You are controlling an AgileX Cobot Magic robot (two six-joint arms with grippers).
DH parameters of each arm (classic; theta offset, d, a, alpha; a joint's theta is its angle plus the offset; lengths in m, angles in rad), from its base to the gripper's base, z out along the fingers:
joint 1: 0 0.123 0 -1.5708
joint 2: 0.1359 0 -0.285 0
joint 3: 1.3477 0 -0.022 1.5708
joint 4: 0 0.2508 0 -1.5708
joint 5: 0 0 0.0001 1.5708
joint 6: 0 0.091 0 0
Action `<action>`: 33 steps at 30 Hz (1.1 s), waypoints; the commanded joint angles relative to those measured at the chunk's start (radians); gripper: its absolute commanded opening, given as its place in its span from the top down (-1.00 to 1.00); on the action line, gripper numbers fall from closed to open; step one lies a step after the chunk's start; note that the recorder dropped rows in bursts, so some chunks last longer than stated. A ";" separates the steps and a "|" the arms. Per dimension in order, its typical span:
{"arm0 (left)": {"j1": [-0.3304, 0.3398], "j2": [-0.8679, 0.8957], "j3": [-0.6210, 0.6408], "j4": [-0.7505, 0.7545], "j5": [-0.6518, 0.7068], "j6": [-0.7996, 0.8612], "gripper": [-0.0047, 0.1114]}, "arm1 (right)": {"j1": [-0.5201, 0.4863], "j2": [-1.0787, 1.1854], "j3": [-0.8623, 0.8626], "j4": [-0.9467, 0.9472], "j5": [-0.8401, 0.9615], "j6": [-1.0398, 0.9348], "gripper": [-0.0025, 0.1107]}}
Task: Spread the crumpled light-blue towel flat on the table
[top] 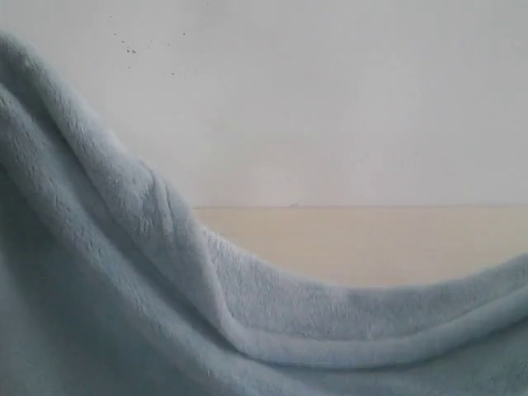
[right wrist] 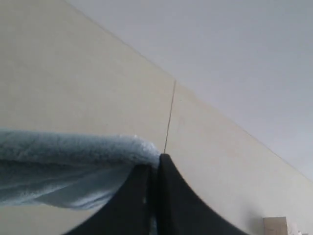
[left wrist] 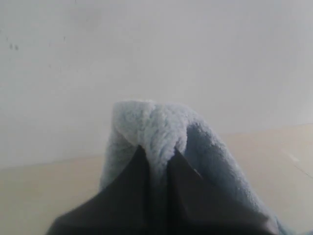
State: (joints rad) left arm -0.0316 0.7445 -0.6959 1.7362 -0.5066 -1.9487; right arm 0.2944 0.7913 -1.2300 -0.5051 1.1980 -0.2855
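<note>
The light-blue towel (top: 124, 272) hangs close to the exterior camera, highest on the left, sagging through the middle and rising a little at the right edge. Beyond its dip lies a bare strip of the beige table (top: 371, 239), meeting the white wall (top: 330, 99) at the far side. The left gripper (left wrist: 157, 154) pinches a bunched fold of the towel – fleece bulges above its dark fingers. The right gripper (right wrist: 154, 164) is pressed together on the towel's edge, above the table – whether the cloth's lower part touches the table cannot be told.

table (top: 371, 243): pale beige, smooth | meets: white wall (top: 330, 99) | towel (top: 124, 313) resting on it: cannot tell
</note>
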 commanded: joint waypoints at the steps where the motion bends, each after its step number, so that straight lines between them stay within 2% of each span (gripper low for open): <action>1: 0.001 0.049 0.124 0.008 0.069 -0.012 0.85 | 0.027 -0.001 0.055 0.001 0.012 -0.039 0.96; 7: 0.001 0.144 0.204 0.008 0.210 0.012 0.85 | 0.027 0.032 0.183 -0.001 -0.167 -0.039 0.96; 12: 0.001 0.240 0.205 0.008 0.236 0.064 0.85 | 0.027 0.162 0.288 -0.001 -0.358 -0.024 0.96; 24: 0.001 0.534 0.136 -0.028 0.378 0.112 0.85 | 0.027 0.514 0.302 -0.068 -0.576 0.110 0.96; 27: 0.001 0.695 0.060 -0.028 0.384 0.127 0.85 | 0.023 0.631 0.302 -0.222 -0.697 0.259 0.96; 31: 0.001 0.855 -0.014 -0.028 0.384 0.174 0.83 | 0.020 0.772 0.298 -0.580 -0.767 0.617 0.96; 33: 0.001 0.900 -0.052 -0.013 0.384 0.175 0.59 | -0.032 0.854 0.280 -0.762 -0.813 0.965 0.96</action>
State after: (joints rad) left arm -0.0316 1.6202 -0.7188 1.7191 -0.1389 -1.7859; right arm 0.2990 1.6050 -0.9312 -1.1329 0.4205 0.4595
